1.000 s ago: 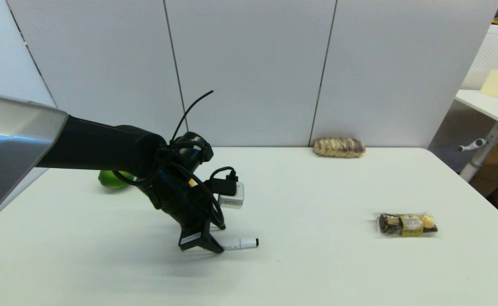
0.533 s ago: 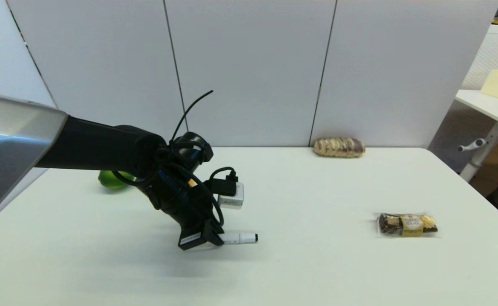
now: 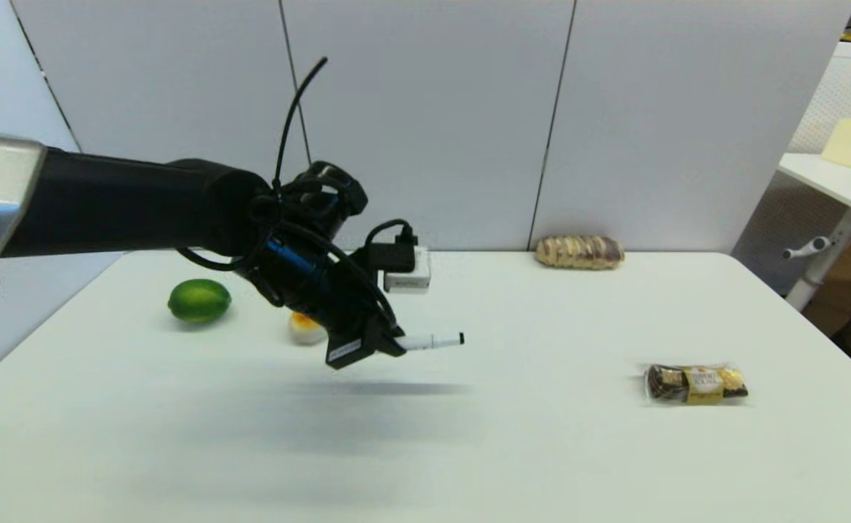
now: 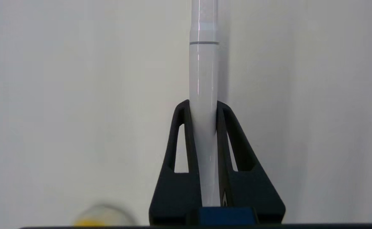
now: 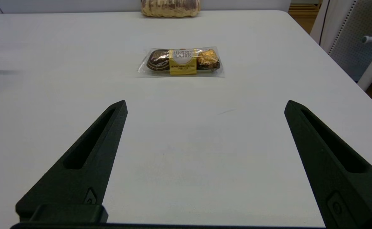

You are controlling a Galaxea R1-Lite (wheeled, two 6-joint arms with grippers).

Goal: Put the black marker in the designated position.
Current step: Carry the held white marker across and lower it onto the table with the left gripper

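The black marker point(image 3: 434, 340), a slim white pen with a black tip pointing right, hangs level above the table's left-middle. My left gripper point(image 3: 389, 345) is shut around its middle. In the left wrist view the white barrel point(image 4: 203, 95) runs straight out between the two black fingers point(image 4: 182, 140), which press on both its sides. My right gripper point(image 5: 205, 108) is parked low over the near right part of the table with its fingers wide apart and nothing between them. It is out of the head view. The designated position carries no mark that I can pick out on the white tabletop.
A green lime point(image 3: 199, 300) lies at the left. A small yellow and white thing point(image 3: 305, 328) sits behind my left gripper. A chocolate packet point(image 3: 695, 383) lies at the right, a wrapped bread loaf point(image 3: 579, 251) at the back edge. White table point(image 3: 541, 450).
My left gripper has risen off the table with the marker in it and moved a little to the right. The lime and the small yellow thing now show behind the arm.
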